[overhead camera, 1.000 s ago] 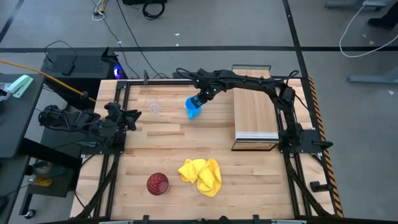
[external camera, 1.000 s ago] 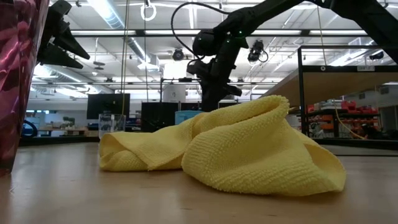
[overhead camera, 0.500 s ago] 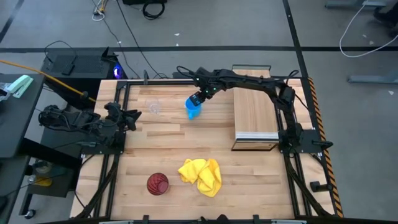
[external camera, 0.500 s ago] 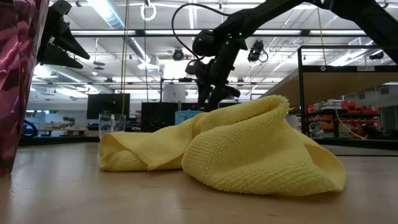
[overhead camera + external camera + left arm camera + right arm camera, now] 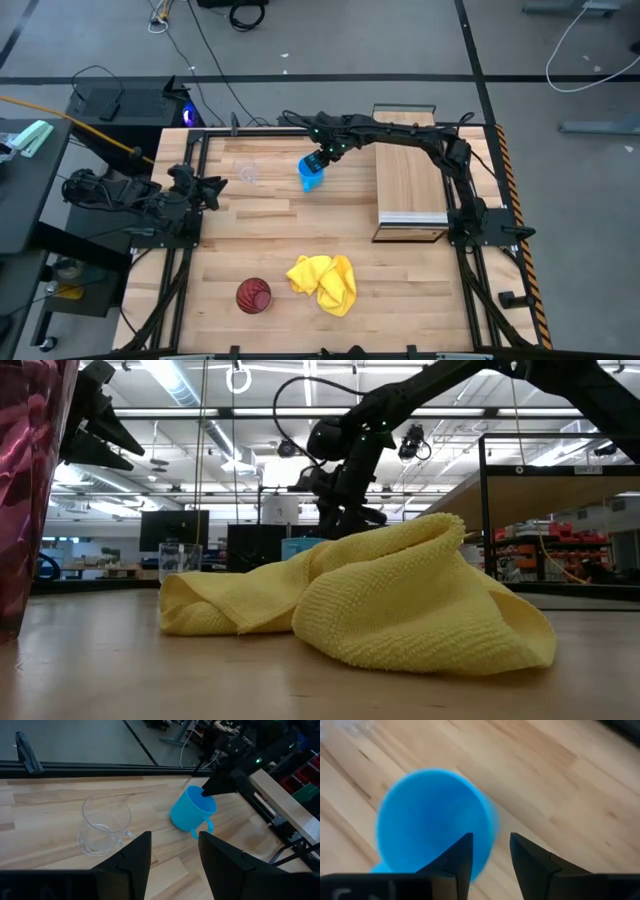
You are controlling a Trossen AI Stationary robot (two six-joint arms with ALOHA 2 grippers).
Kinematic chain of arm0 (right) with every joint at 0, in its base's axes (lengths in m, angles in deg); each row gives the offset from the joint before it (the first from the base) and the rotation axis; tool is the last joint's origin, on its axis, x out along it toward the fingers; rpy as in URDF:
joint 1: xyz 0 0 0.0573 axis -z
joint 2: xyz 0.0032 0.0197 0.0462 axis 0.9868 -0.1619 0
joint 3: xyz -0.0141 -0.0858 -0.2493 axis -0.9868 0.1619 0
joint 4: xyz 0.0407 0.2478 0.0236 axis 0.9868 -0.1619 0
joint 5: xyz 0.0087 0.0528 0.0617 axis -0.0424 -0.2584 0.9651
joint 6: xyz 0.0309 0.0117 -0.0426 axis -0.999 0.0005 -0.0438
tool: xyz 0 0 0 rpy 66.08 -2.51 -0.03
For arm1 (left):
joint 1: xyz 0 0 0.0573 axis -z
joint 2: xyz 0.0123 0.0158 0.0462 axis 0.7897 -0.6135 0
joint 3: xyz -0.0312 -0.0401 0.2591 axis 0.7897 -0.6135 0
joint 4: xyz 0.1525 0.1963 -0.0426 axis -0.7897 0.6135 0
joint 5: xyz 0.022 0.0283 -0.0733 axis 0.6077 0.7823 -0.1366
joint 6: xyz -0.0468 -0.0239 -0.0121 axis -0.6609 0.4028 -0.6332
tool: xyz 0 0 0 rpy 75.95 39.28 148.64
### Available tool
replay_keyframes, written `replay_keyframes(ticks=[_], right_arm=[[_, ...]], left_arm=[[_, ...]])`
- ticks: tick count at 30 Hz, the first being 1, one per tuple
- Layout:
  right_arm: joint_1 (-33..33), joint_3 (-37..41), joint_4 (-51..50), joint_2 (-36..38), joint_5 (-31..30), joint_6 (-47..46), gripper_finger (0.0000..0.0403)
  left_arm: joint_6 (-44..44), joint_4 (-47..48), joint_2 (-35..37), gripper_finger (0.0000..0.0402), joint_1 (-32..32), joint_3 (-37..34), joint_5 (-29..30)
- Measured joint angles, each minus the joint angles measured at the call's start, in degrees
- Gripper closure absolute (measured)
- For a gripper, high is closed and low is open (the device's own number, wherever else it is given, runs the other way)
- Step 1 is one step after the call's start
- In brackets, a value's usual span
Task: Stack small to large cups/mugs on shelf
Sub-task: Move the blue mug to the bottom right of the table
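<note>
**Right end effector at the blue mug's rim, shelf bare beside it**

From above, the right end effector reaches across the surface to the blue mug, which stands near the far edge. The clear cup sits well apart toward the left arm, with bare wood between them. The shelf lies along the right side, its top carrying nothing. The red tumbler and a yellow cloth rest near the front edge, well apart from the mug. The left end effector waits at the left edge, fingers parted.

At table height, the cloth fills the foreground and hides most of the mug; the tumbler looms at the side.

The left wrist view shows the clear cup empty and upright, the mug upright too, the other arm's fingers at its rim.

In the right wrist view the mug's wall lies between slightly parted fingers; whether they are clamped on it I cannot tell.
</note>
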Motion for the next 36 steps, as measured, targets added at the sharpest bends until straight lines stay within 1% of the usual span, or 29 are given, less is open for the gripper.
replay_keyframes(ticks=[4,11,15,22,24,27,29,31,36], right_arm=[[-0.36,0.04,-0.08,-1.86,0.96,-0.72,0.0270],[-0.39,0.02,0.91,-1.52,-0.01,-0.94,0.0290],[-0.39,0.02,0.68,-1.40,-0.24,-1.01,0.0319],[-0.39,0.02,0.63,-1.39,-0.21,-0.73,0.0389],[-0.42,0.02,0.08,-1.40,-0.22,-0.55,0.0393],[-0.65,0.00,-0.57,-1.38,0.05,-0.53,0.0388],[-0.86,0.02,-2.04,-0.63,1.26,-0.29,0.0391],[-1.37,-0.17,-2.76,0.83,1.81,0.83,0.0395],[-3.87,-2.04,-8.46,6.41,1.24,2.39,0.0396]], left_arm=[[0.00,0.00,0.00,0.0230,0.00,0.00,0.02],[-0.01,0.00,0.00,0.0230,-0.01,0.00,0.03],[-0.02,0.02,0.00,0.0230,-0.02,0.00,0.02],[-0.04,0.02,0.00,0.0230,0.00,0.00,0.02],[-0.05,0.02,0.00,0.0230,0.00,0.00,0.02],[-0.05,0.02,0.00,0.0230,0.00,0.00,0.04],[-0.04,0.02,0.00,0.0230,-0.01,0.00,0.03],[-0.02,0.00,0.00,0.0230,0.00,0.00,0.04],[-0.02,-0.02,0.00,0.0230,0.00,0.00,0.07]])
